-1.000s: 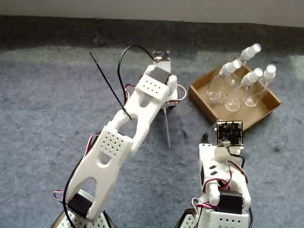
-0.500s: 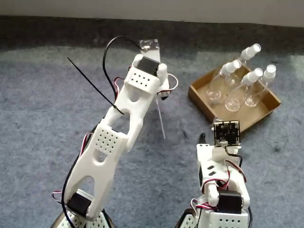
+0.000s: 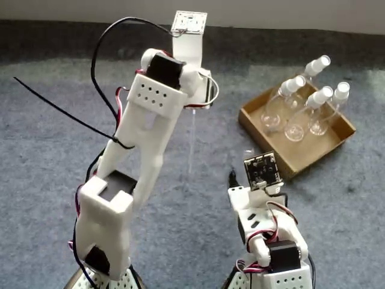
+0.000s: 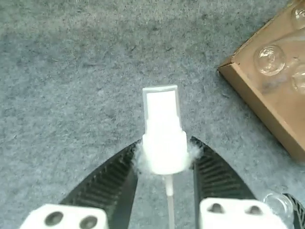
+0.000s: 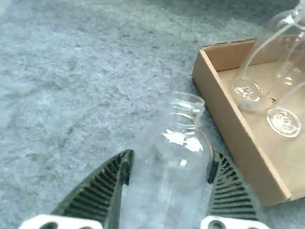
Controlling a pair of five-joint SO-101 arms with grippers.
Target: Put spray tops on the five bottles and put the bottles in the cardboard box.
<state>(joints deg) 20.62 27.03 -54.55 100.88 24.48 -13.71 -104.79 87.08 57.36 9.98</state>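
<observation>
Grey carpet (image 3: 48, 150) is covering the whole work surface, and the left arm (image 3: 150, 126) is stretching high across it, towards the far edge of the table. To its right, the cardboard box (image 3: 264, 141) is sitting on the carpet and already holding four bottles (image 3: 301, 108), each wearing its white sprayer.

The right gripper (image 5: 169, 164) is clasping the fifth bottle (image 5: 176, 157) between its jaws. The bottle's open neck is pointing away from the wrist, just beside the near wall of the box. The left gripper (image 4: 164, 143) is pinching the last spray top (image 4: 163, 129) by its collar. The thin dip tube (image 3: 191, 141) is hanging straight down, with its tip above the carpet.

The step in hand looks like capping the final bottle, with four of five already done and boxed. The tube is not yet lined up with the neck, and the two are well apart. The next move is calling for the two grippers to come together. The slender tube tip will need threading into the narrow mouth before the collar can seat. The tube is flexible, so it may catch on the rim.
</observation>
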